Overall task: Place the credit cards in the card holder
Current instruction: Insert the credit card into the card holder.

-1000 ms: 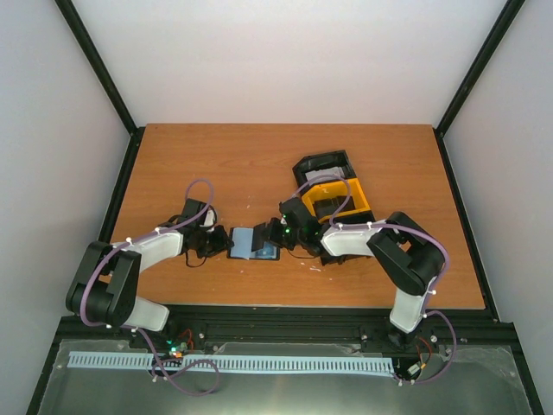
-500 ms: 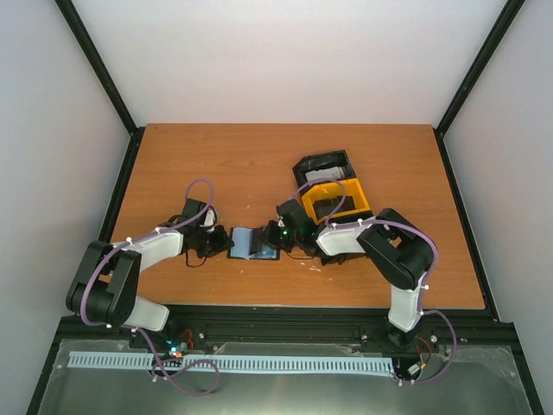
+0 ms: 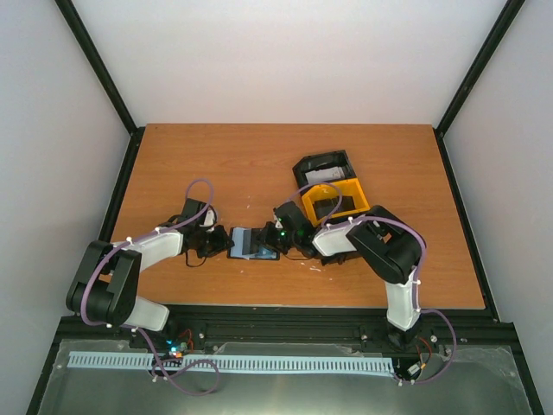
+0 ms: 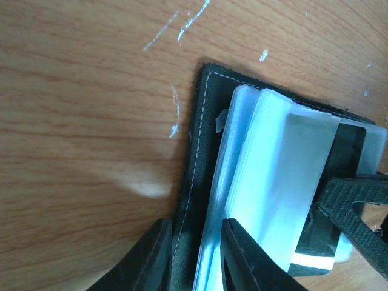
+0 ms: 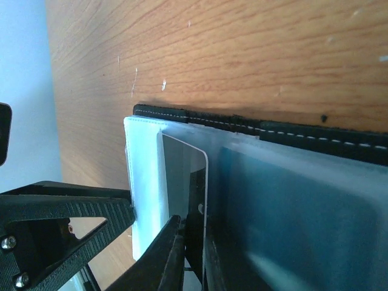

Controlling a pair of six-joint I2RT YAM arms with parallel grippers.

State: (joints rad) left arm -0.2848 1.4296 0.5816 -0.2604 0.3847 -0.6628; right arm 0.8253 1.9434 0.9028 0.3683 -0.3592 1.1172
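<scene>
Tray (image 3: 361, 201), black-yellow, behind right claw (image 3: 270, 239); left claw (image 4: 194, 227) clamping card holder (image 4: 203, 121) edge; right claw nearly closed at grey credit card (image 5: 182, 170), hold unclear.

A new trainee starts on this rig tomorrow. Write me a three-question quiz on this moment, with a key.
1. True or false: the left claw pinches the black edge of the card holder.
2. Multiple choice: the right claw grips A) a pale credit card, B) a coin, C) nothing.
3. Short answer: in the top view, on which arm's side of the card holder does the black-and-yellow tray sit?
Key: 1 true; 2 A; 3 the right arm's side.
</scene>
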